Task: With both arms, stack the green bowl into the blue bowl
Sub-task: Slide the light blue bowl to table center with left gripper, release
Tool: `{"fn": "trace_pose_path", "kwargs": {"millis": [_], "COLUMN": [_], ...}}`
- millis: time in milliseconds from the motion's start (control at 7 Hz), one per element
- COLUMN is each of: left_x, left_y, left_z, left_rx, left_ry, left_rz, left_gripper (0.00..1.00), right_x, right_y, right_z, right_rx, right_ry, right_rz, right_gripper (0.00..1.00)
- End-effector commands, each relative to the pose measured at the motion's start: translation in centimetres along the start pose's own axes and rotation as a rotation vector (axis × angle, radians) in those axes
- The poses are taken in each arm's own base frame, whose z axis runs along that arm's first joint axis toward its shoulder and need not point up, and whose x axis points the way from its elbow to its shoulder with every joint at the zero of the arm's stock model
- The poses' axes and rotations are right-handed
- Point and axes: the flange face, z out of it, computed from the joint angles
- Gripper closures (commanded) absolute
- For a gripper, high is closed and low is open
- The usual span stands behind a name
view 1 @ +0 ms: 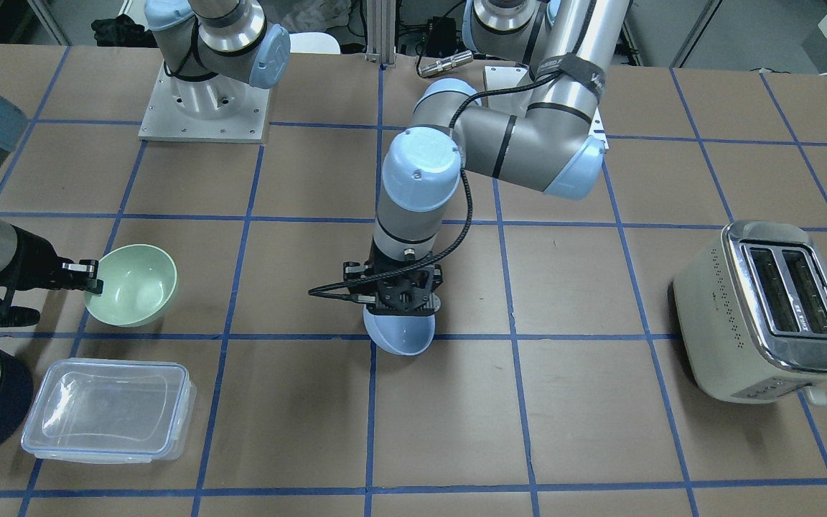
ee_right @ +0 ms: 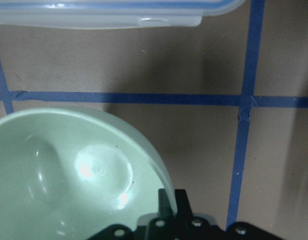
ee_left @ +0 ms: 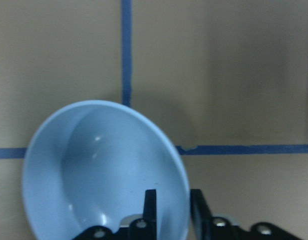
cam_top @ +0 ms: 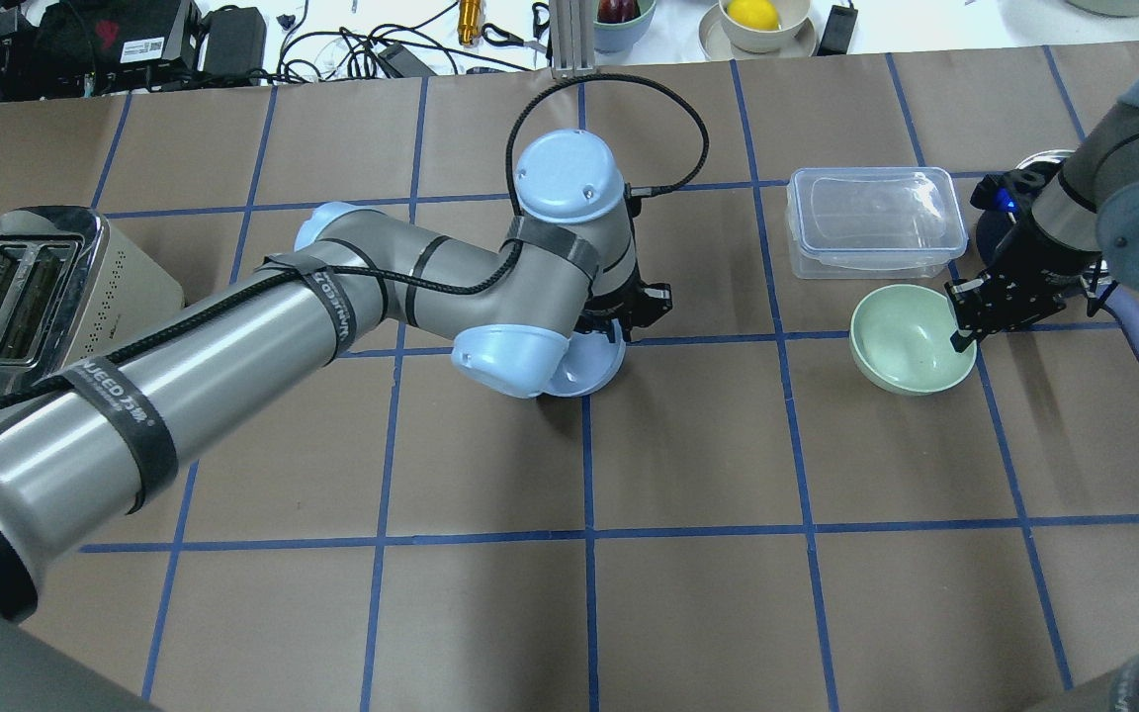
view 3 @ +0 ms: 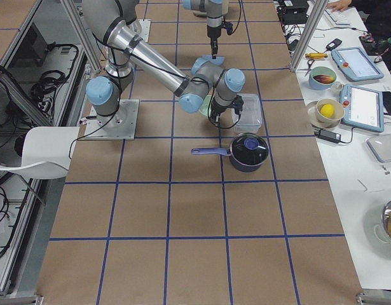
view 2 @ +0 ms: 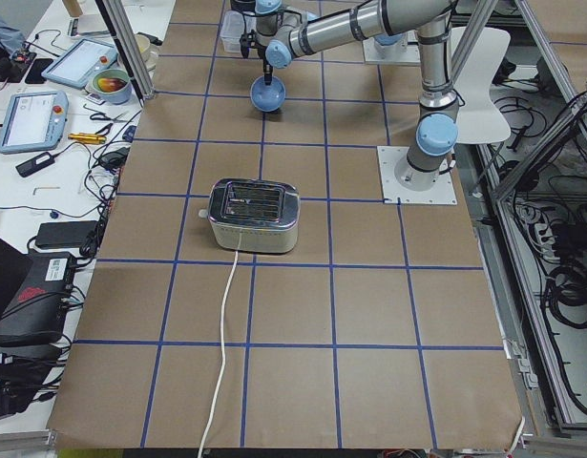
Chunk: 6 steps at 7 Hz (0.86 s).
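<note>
Mint-green bowl (view 1: pixel 137 283), periwinkle-blue bowl (view 1: pixel 399 337), brown table (view 1: pixel 586 409) with blue tape grid (view 1: pixel 370 431), cream-and-chrome toaster (view 1: pixel 715 316)

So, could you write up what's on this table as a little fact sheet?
left hand: letting go of the rim of the blue bowl, which is tilted
right hand: pinching the rim of the green bowl
bowls: apart, not yet stacked
other items: toaster, clear container, dark saucepan
surface: brown table with a blue tape grid
</note>
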Motion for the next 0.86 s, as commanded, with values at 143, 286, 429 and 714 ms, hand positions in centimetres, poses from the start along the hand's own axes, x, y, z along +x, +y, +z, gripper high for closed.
{"fn": "trace_pose_path", "kwargs": {"millis": [143,286,429,714], "left_x": [-8.4,-11.1,-16.8,-21.5], "left_y": [0.5,0.6,0.5,2.5], "left_z": [-8.8,-11.5,-13.9,-18.7], "left_rx": [-0.041,-0.046,-0.076,-0.053], "left_ry": [-0.012,-0.012,-0.012,-0.081], "left_rz": [0.015,0.041,0.086,0.105], "left_gripper": [0.0,0.0,0.0,0.0], "right_x": [-1.3,-1.3,-2.4,-12.9], "right_y": [-0.9,-1.0,-1.2,-3.0], "right_z": [-4.9,-5.1,-5.2,-6.6], "right_rx": [0.03,0.034,0.038,0.074], "right_ry": [-0.04,-0.039,-0.035,-0.027], "right_rz": [-0.031,-0.032,-0.038,0.009], "right_gripper": [1.0,1.0,1.0,1.0]}}
